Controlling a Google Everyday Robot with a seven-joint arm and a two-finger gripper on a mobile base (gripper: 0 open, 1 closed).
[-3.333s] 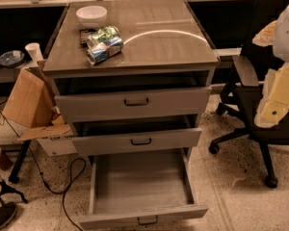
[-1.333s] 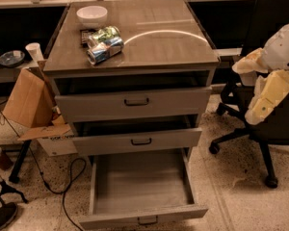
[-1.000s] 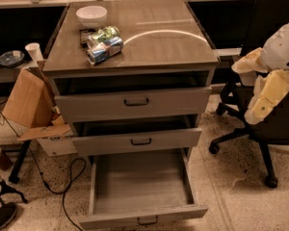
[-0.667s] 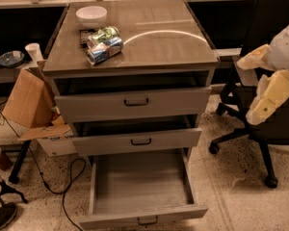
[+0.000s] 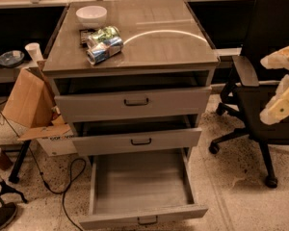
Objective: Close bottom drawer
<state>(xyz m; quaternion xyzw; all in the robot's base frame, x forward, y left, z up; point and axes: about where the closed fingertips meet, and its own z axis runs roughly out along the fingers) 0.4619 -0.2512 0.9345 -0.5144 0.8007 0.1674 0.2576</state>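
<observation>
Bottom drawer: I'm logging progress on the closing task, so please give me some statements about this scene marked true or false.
1. The bottom drawer stands pulled far out. True.
2. The end effector is touching the bottom drawer. False: it is off to the right, in front of the chair, apart from the cabinet.
3. A white bowl sits on the cabinet top. True.
4. A shiny packet lies in the bottom drawer. False: the shiny packet lies on the cabinet top.
</observation>
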